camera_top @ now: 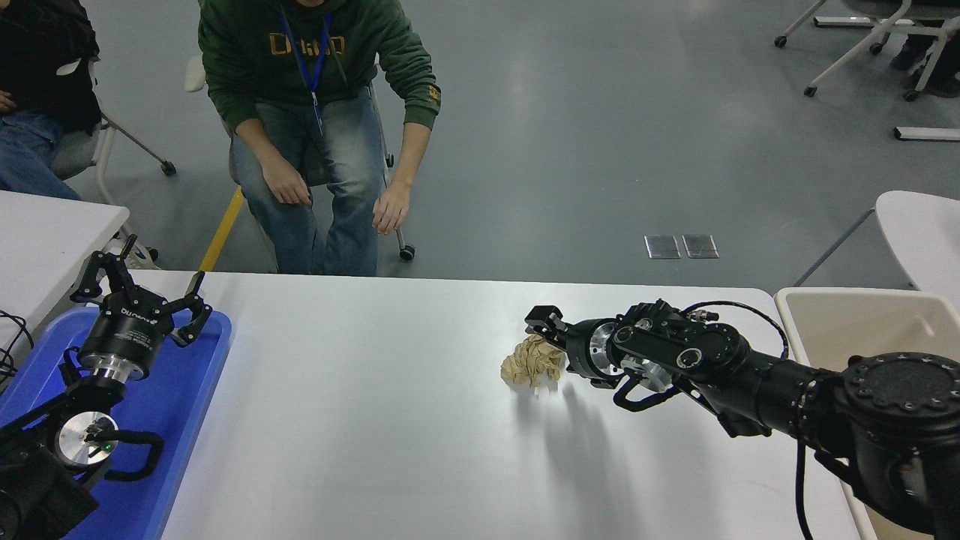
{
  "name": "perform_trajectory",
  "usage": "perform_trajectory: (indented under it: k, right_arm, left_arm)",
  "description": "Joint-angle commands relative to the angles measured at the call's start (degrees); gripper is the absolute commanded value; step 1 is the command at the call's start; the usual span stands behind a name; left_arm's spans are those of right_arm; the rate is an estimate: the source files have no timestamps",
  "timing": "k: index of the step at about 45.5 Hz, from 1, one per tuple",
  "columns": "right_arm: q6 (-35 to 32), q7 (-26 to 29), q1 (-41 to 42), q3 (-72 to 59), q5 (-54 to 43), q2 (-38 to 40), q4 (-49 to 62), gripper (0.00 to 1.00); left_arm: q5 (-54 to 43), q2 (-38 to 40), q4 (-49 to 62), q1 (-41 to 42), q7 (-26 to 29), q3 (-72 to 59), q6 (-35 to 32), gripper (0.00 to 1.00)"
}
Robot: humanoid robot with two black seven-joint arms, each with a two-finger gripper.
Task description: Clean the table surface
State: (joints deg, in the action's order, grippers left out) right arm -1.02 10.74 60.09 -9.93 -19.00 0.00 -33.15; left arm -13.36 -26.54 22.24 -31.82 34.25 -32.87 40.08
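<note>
The table surface (360, 420) is a glossy white top with one ball of crumpled brown paper (525, 364) lying right of its middle. My right gripper (546, 346) reaches in from the right, low over the table, and is open at the paper's right side. Its far finger (543, 316) shows just beyond the paper, while the near one is hidden behind the wrist and the paper. My left gripper (140, 294) is parked open over a blue tray at the left edge.
The blue tray (191, 390) lies at the table's left end and a beige bin (862, 322) stands off its right end. A seated person (315, 127) leans forward beyond the far edge, and another person (37, 90) sits at the top left. Smaller white tables show at both sides.
</note>
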Motion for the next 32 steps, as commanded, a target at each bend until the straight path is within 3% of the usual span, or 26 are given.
perform_trajectory:
  k: [1, 15, 22, 32]
  right_arm:
    - [0.1, 0.0, 0.0, 0.1, 0.0, 0.0, 0.0, 0.95]
    - [0.3, -0.1, -0.3, 2.1, 0.0, 0.0, 0.5, 0.95]
    - [0.1, 0.0, -0.3, 2.5, -0.1, 0.0, 0.3, 0.79]
    - [0.2, 0.0, -0.3, 2.5, -0.6, 0.0, 0.4, 0.78]
  left_arm:
    - [0.0, 0.0, 0.0, 0.0, 0.0, 0.0, 0.0, 1.00]
    - [0.0, 0.0, 0.0, 0.0, 0.0, 0.0, 0.0, 1.00]
    - [0.0, 0.0, 0.0, 0.0, -0.1, 0.0, 0.0, 1.00]
    - [0.0, 0.0, 0.0, 0.0, 0.0, 0.0, 0.0, 1.00]
